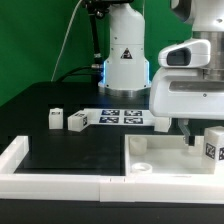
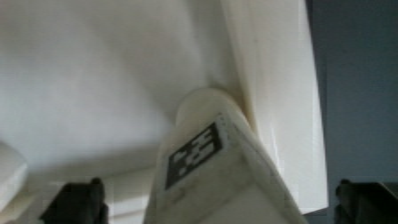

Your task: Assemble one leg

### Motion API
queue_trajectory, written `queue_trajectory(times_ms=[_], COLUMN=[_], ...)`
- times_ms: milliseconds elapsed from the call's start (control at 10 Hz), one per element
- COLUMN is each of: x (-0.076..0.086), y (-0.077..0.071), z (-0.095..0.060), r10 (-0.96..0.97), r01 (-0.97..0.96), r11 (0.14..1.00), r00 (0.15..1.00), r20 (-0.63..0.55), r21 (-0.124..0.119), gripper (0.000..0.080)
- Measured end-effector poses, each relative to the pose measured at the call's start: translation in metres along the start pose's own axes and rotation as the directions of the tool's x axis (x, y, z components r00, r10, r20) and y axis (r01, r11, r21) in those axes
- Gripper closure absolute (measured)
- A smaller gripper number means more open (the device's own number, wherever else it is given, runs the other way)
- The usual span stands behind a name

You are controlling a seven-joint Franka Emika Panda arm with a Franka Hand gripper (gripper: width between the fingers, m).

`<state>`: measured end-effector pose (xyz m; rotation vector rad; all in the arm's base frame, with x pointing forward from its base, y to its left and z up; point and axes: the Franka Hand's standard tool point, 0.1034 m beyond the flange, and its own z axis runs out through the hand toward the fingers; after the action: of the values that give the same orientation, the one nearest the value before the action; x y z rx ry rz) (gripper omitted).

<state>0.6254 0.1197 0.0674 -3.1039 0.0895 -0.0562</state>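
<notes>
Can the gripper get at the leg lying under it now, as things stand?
Probably yes. In the wrist view the leg lies between the open gripper fingertips, with nothing covering it.

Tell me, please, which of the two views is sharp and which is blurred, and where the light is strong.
Exterior view: fairly sharp, the marker board readable, a blue glow at the robot base, the white tabletop piece bright. Wrist view: soft and out of focus, the leg close and blurred, the dark fingertips at the edge.
</notes>
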Motion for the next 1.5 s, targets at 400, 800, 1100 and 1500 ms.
queue_trajectory(times_ms=[400,800,1100,1500], x=[0.001,0.001,0.000,-0.001], y=[0.005,0.006,0.004,0.011], z=[0.000,0.000,0.000,0.001], r10=[-0.386,-0.368,-0.041,0.433], r01=[0.386,0.368,0.041,-0.433], r11=[0.922,0.929,0.999,0.901], r00=[0.922,0.930,0.999,0.901], r20=[0.008,0.008,-0.004,-0.010], r21=[-0.032,-0.037,-0.024,-0.021], gripper=[0.0150,0.0509,0.0509,0.0509])
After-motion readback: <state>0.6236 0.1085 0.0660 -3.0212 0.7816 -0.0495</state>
